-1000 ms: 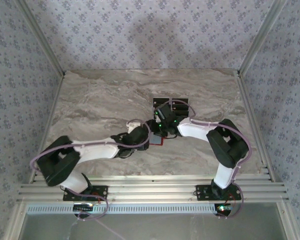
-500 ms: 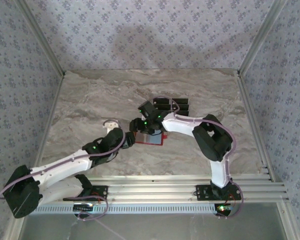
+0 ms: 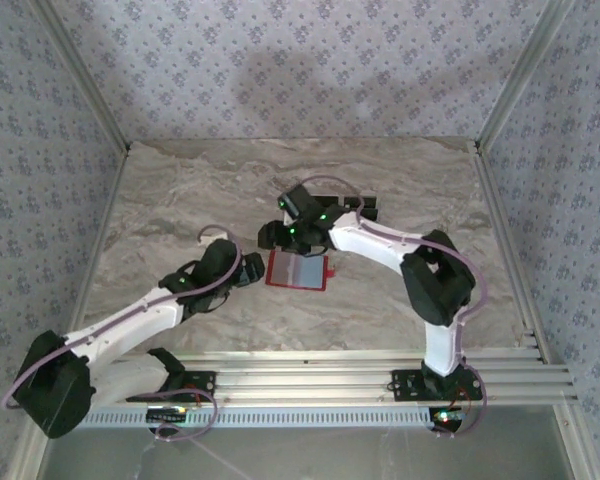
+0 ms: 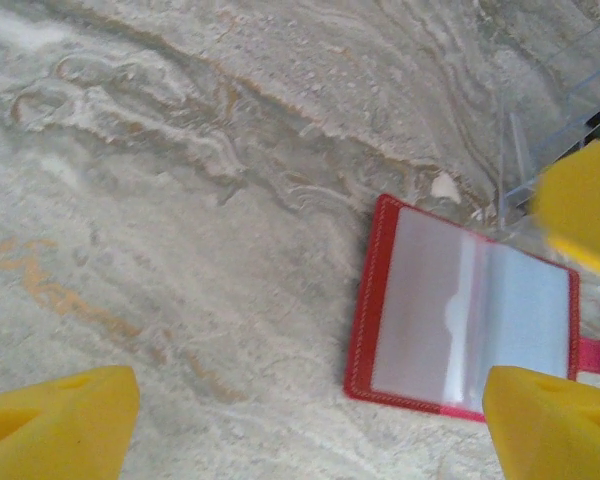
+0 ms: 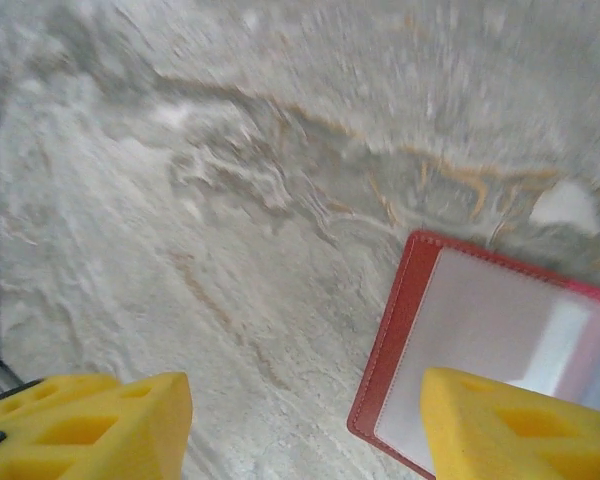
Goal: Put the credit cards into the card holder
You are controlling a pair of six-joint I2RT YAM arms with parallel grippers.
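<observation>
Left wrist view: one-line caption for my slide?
Card holder lies open on the marble table; left gripper hovers with jaws wide.

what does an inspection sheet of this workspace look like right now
surface: marbled grey-beige table
card holder: red, lying open and flat, pockets up, no card seen in it
credit cards: black, beyond the holder, partly behind the right arm
clutter: clear plastic piece near the holder, identity unclear
left gripper: open, empty, beside the holder
right gripper: open, empty, one finger over the holder's edge
cables: lilac, looped along both arms
surroundings: patterned walls, metal rails
</observation>
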